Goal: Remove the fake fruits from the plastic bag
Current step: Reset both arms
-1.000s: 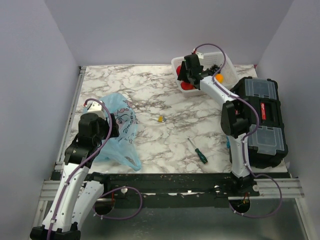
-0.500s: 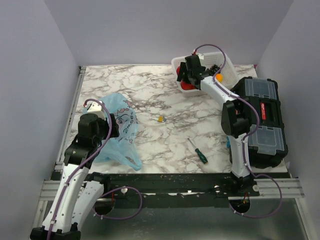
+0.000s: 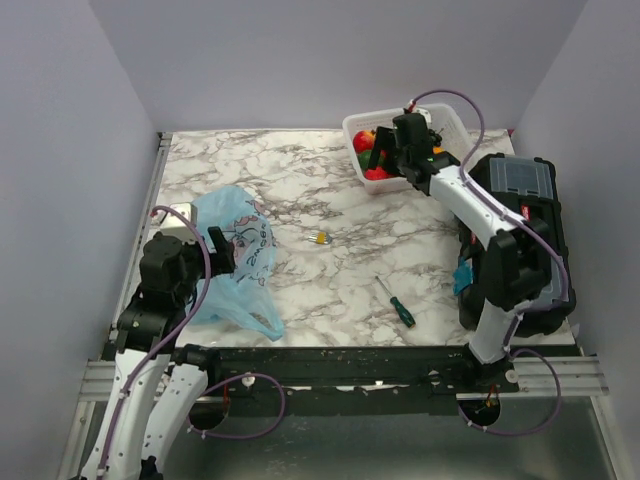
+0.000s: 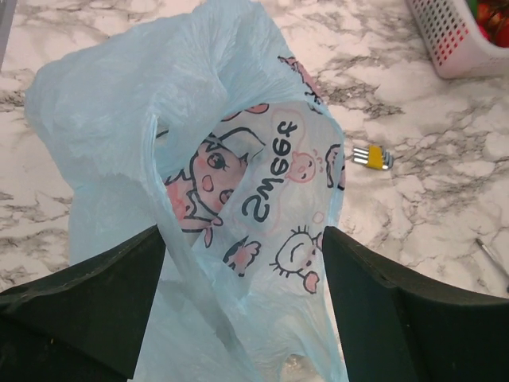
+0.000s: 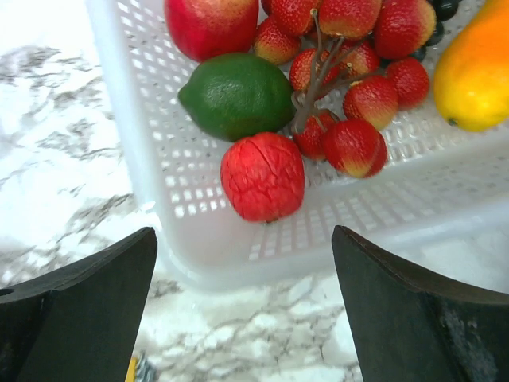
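Fake fruits [image 5: 262, 175], glossy red, green and orange-yellow plastic, sit in the white lattice-sided basket [image 5: 127, 119] at upper right in the top view, beneath the right gripper [image 5: 244, 239], spread wide and empty. Lower left, the translucent light-blue plastic bag [image 4: 238, 183] lies limp on the table below the parted jaws of the left gripper [image 4: 242, 239]; emptying looks done, so next means pinching the slippery film to check

Bright, even overhead light, soft faint shadows, sharp focus, mild sheen on fake fruits [image 5: 262, 177]

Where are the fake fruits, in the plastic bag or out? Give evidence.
Out: the fake fruits lie in the white basket. Whether the plastic bag hides more, cannot tell.
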`<state>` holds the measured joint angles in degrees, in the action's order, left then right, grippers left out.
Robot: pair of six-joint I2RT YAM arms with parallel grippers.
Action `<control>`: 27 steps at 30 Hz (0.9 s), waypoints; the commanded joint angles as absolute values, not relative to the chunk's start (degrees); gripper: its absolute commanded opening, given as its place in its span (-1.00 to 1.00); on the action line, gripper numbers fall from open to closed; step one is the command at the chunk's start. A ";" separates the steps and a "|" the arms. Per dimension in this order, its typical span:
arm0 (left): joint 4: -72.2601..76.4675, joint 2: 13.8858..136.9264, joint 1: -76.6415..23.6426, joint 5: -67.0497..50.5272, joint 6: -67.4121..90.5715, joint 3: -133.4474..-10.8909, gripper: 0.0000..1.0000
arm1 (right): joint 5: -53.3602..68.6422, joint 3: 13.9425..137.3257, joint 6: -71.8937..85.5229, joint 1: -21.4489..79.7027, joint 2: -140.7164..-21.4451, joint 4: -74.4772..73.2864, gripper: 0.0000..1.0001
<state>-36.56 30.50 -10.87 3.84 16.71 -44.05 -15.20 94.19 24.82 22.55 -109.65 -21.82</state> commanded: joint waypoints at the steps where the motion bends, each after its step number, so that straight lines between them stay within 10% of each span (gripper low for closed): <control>1: -37.18 29.53 -10.55 0.74 19.29 -49.55 0.60 | -12.35 85.54 26.49 22.59 -97.99 -19.46 0.89; 27: -20.39 23.25 -10.55 -4.57 24.09 -57.02 0.98 | -13.39 60.65 22.79 22.59 -33.55 -24.48 1.00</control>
